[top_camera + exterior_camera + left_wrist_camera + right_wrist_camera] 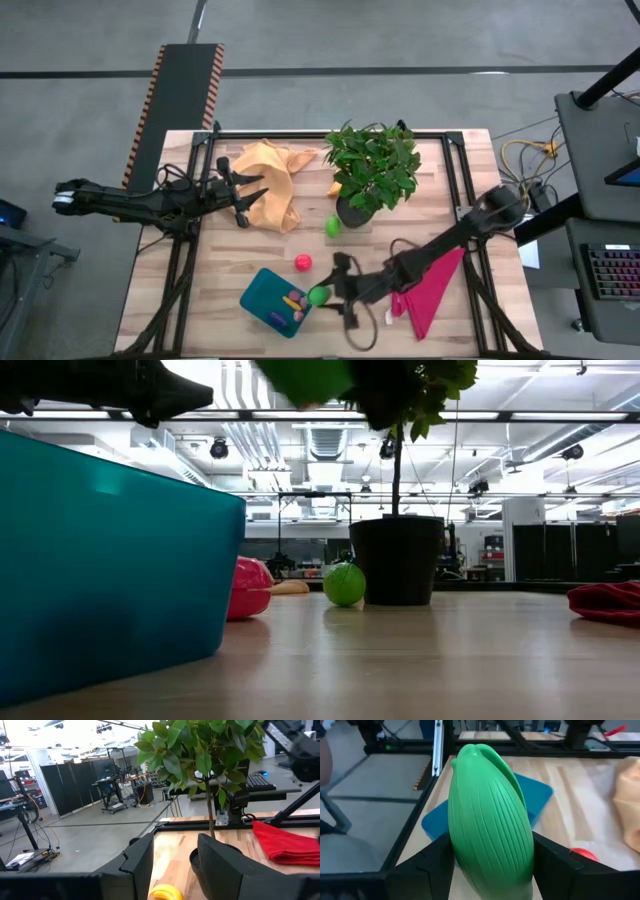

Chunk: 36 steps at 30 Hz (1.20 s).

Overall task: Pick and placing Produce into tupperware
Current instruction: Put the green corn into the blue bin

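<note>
The right gripper [328, 294] clamps a ribbed green vegetable [490, 825] between its fingers, just above the teal tub's [262, 291] near rim, bare tabletop [220, 255] around it. The left gripper [252, 191] hangs partly open over the orange cloth [273, 180].

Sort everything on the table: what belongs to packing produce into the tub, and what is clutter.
Job: teal tub; green ribbed vegetable shut in the right tool; red piece; green ball.

Clutter: potted plant; orange-yellow cloth; magenta cloth.
</note>
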{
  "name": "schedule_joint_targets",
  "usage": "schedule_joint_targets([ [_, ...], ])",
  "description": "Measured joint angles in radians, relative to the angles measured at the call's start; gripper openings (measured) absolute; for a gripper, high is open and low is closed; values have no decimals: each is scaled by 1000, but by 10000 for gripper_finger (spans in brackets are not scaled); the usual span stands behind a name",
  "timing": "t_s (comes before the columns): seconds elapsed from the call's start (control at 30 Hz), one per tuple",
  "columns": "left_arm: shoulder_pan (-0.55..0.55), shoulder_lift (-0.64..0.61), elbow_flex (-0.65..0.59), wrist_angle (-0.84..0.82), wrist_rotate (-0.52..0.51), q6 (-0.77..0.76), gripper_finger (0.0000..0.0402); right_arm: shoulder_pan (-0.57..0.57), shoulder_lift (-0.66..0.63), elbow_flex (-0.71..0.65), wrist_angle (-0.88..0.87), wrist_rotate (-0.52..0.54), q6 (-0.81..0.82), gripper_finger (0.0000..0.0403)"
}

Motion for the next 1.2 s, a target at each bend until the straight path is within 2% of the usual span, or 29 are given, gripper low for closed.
schedule_joint_targets([
  [0.3, 0, -3, 0, 2, 0, 1, 140, -6, 255, 361, -197, 2, -35, 212],
  [0.53, 0, -5, 0, -5, 1, 1, 140, -22, 349, 554, -388, 1, -5, 212],
  [0.83, 0, -12, 0, -8, 1, 2, 140, -21, 368, 605, -508, -14, 23, 212],
  [1.2, 0, -12, 0, -6, 1, 2, 140, -31, 375, 604, -545, -53, 25, 213],
])
